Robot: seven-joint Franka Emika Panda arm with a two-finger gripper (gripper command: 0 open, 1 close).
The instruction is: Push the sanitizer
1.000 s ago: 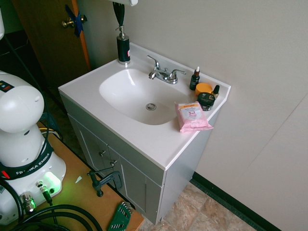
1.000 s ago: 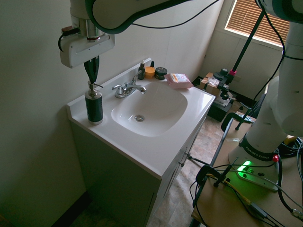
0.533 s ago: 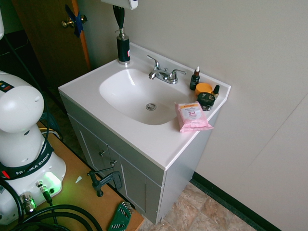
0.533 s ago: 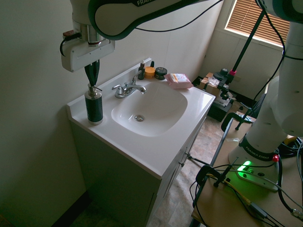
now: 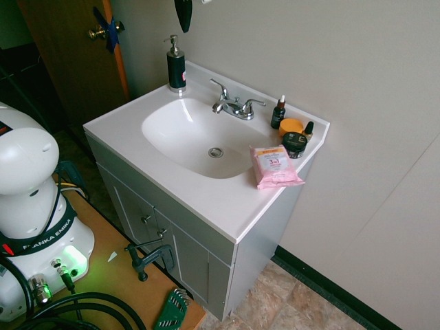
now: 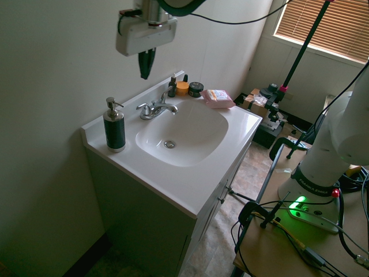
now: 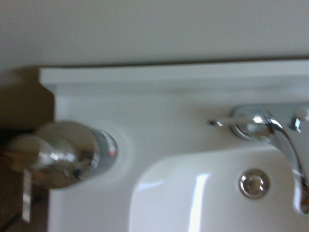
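The sanitizer (image 5: pixel 176 64) stands upright on the counter (image 5: pixel 206 199) at its back corner, beside the basin (image 5: pixel 192 134) and well apart from the faucet (image 5: pixel 234 106), which sits behind the basin at the middle of the back edge. At the opposite back corner a dropper bottle (image 5: pixel 278 113), an orange jar (image 5: pixel 291 126) and a short jar (image 5: pixel 295 144) cluster close together. A wipes pack (image 5: pixel 273 166) lies flat just in front of them, next to the basin's far side. The drain (image 5: pixel 216 152) sits in the basin floor. The gripper (image 6: pixel 146 62) hangs high above the counter, between sanitizer and faucet, touching nothing.
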